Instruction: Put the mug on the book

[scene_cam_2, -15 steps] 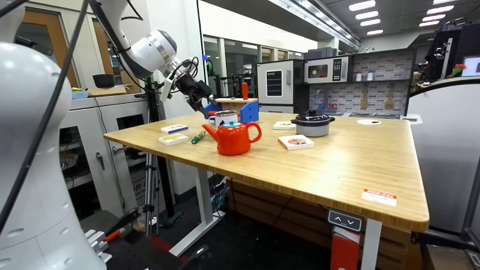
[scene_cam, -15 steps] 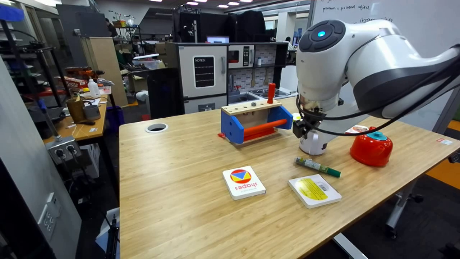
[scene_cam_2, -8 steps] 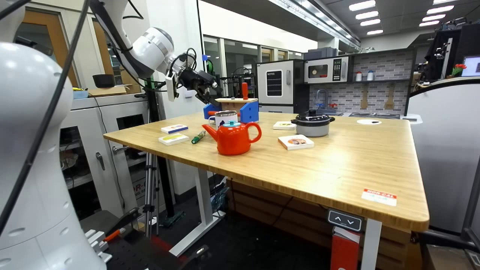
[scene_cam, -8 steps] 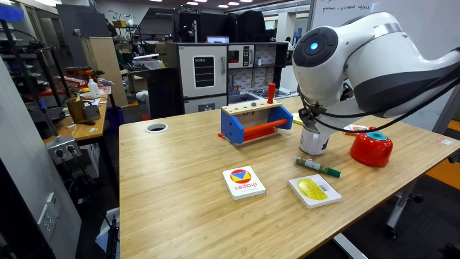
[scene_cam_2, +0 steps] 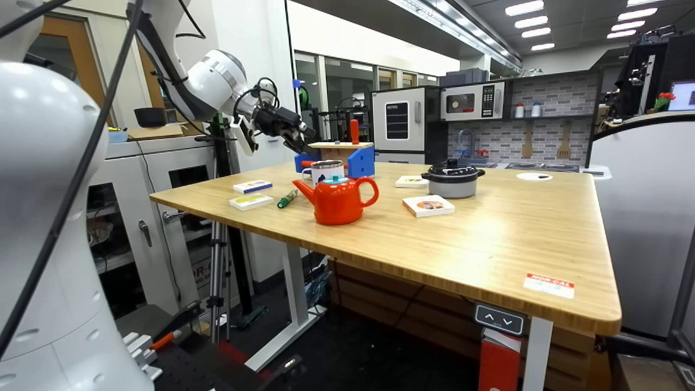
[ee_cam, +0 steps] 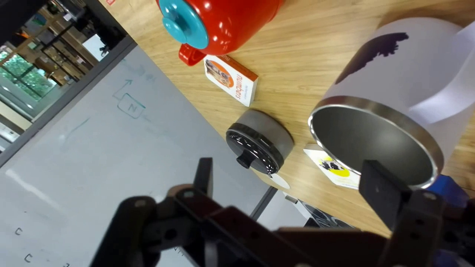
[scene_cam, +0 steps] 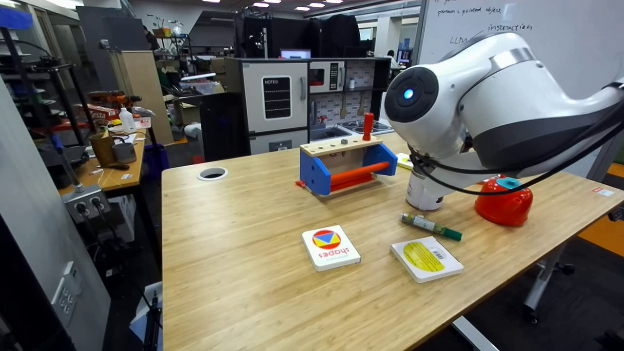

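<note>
jaws wide apart, the gripper [ee_cam: 291, 183] hovers near the mug [ee_cam: 402, 74] (white, metal-rimmed), which stands lower; the shapes book [scene_cam: 331, 247] lies well apart from the gripper.

Behind the red teapot [scene_cam_2: 337, 207] on the wooden table [scene_cam_2: 516, 222], in an exterior view, the steel-rimmed white mug [scene_cam_2: 326, 170] stands upright, with the gripper [scene_cam_2: 311, 142], jaws parted, above and beyond the teapot's spout. Off the teapot's spout side lie the green marker [scene_cam_2: 287, 199], the yellow-covered book [scene_cam_2: 251, 202] and the blue-spined book [scene_cam_2: 253, 187], whose cover is hard to read at this slant. On the teapot's handle side are the lidded pot [scene_cam_2: 453, 188] and the orange-spined book [scene_cam_2: 429, 206].
</note>
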Robot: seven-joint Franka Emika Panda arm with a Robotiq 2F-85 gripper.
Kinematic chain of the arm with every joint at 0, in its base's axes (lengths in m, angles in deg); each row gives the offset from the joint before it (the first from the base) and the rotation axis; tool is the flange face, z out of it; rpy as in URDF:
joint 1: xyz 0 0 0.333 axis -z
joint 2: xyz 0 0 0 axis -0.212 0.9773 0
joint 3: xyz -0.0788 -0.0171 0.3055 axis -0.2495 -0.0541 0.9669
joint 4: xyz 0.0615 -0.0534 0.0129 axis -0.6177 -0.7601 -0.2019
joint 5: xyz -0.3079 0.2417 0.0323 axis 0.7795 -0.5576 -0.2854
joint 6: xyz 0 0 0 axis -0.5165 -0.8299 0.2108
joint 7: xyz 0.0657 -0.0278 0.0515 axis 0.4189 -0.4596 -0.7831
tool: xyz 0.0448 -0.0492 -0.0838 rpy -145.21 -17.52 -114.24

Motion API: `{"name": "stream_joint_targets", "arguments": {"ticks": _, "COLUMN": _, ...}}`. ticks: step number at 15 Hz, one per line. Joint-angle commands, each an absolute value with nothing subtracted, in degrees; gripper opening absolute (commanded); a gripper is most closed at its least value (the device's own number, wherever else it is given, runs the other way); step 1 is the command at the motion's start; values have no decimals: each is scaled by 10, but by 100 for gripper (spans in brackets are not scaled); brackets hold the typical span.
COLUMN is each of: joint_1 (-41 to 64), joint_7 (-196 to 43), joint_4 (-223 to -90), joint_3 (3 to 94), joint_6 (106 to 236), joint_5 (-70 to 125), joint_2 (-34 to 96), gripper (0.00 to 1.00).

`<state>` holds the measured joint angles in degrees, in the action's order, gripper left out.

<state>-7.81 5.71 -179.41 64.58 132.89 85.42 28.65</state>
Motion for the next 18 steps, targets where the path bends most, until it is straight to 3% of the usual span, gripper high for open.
{"name": "stream_joint_targets", "arguments": {"ticks": 1, "joint_1": -82, "joint_7": 79, "joint_4": -1771, "joint_3": 654, "joint_6": 1291, "joint_5": 861, "joint_2": 304, "gripper": 100}}
{"name": "stream_joint_targets", "arguments": {"ticks": 18, "joint_1": -61, "joint_7": 45, "joint_4": -1770, "joint_3": 642, "joint_6": 1311, "joint_5": 915, "joint_2": 305, "gripper": 100}}
